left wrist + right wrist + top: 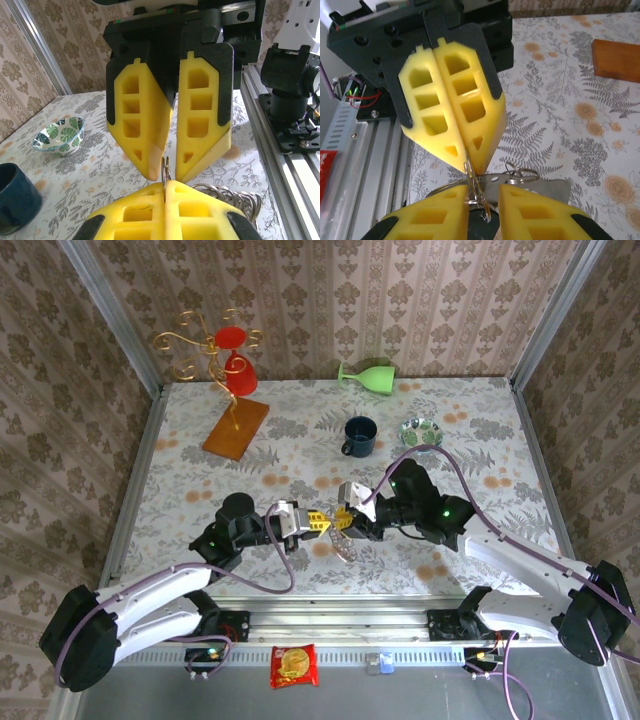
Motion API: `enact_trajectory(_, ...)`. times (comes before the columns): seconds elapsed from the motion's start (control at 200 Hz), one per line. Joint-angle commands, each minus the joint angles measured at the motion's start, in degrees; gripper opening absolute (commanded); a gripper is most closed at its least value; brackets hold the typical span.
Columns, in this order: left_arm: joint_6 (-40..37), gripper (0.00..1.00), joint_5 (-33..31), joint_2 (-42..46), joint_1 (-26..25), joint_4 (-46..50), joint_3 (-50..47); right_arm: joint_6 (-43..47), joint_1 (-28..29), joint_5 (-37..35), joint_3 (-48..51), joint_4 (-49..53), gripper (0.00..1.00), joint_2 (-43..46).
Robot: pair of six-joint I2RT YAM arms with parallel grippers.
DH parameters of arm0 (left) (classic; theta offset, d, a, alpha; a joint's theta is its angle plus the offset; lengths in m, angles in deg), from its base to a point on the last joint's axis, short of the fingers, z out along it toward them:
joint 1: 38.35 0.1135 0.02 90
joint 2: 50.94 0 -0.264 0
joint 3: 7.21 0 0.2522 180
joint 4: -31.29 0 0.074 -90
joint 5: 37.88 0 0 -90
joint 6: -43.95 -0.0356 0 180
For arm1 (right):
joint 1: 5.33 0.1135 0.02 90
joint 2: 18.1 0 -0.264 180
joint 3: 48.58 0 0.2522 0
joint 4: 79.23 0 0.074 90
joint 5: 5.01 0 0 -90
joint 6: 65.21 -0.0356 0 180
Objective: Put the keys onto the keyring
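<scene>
Close to the tabletop's (190, 490) near edge, the left gripper (320, 523) clamped the keyring (520, 175). The right gripper (343, 520) flanked the keys (346, 547), grip unclear; open surface lay toward the left edge.

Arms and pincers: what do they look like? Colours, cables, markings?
Left arm and right arm: white shells, black joints, looping purple cables. Green LEDs on the right. Left pincer and right pincer: yellow wedge fingers with pocket cut-outs, black mounts.
</scene>
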Motion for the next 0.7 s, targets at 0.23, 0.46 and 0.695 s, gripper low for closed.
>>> enact_trajectory(0.23,3.0,0.0,1.7,-0.7,-0.1,-6.2,-0.9,-2.9,-0.1,3.4,0.8,-4.7,0.0,-1.3)
enact_trajectory(0.46,-0.3,0.28,-6.2,1.2,-0.2,0.3,0.2,2.4,0.1,0.2,-2.7,4.1,0.0,-0.7)
enact_trajectory(0.695,-5.7,0.26,-6.8,1.0,-0.5,14.0,4.8,11.0,1.1,-5.3,-11.7,19.3,0.0,-5.2)
